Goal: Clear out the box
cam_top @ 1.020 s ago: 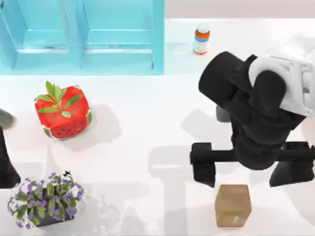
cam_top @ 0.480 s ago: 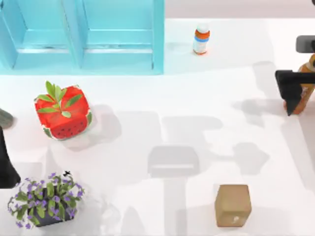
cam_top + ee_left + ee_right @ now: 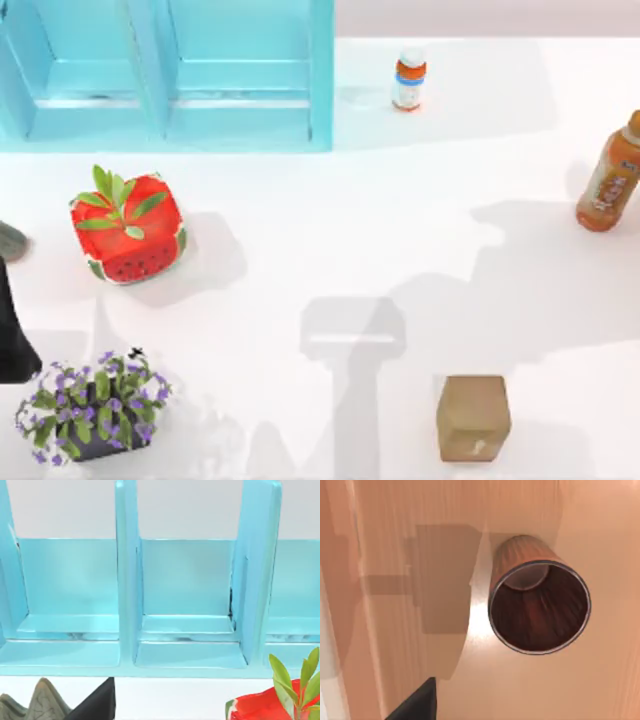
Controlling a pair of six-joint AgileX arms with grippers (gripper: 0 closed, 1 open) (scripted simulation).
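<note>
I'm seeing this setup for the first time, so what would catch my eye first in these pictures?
The big turquoise shelf unit along the table's far left stands out, with the red watermelon-patterned planter in front of it. An orange drink bottle stands at the right edge, and a brown box sits near the front. The right wrist view looks down into a brown wooden cup.

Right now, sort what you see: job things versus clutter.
Job, likely: wooden cup on wooden floor; orange bottle.
Lying about: blue shelf, watermelon pot, flowers, small bottle, brown cube.
</note>
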